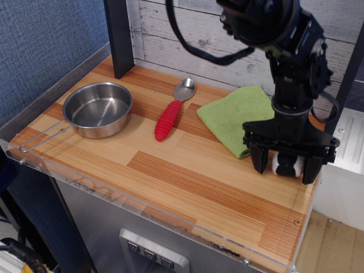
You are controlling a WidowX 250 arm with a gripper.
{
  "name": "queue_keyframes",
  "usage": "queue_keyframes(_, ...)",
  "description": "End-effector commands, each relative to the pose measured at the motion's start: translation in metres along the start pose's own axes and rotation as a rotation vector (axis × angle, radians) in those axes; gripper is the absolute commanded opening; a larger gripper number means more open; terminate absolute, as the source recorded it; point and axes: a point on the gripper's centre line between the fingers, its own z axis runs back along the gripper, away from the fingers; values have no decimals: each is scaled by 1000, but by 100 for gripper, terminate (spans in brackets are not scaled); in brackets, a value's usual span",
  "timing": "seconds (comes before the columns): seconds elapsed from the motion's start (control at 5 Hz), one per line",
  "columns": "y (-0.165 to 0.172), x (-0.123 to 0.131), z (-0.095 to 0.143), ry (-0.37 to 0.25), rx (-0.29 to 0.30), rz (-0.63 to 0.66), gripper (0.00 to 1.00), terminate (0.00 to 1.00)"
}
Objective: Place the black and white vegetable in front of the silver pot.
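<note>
The black and white vegetable (pixel 286 166), a small sushi-roll toy, sits at the right end of the wooden table, mostly hidden behind my gripper. My gripper (pixel 285 169) is lowered over it, open, with one finger on each side of the toy. The silver pot (pixel 98 108), a shallow shiny pan with a thin wire handle, stands at the far left of the table, well away from the gripper.
A metal spoon with a red handle (pixel 169 118) lies mid-table. A folded green cloth (pixel 236 118) lies just behind the gripper. A black post (pixel 119 35) stands at the back left. The table's right edge (pixel 304 216) is close to the toy.
</note>
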Motion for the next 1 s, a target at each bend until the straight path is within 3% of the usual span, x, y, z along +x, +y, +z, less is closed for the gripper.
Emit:
queue_keyframes(0.0,-9,1,3,-53,-21,2,0,0)
queue_keyframes(0.4,-3,-1,10,-51,-55,22,0,0)
queue_keyframes(0.8,-1,8,42,-70,-103,45,0,0)
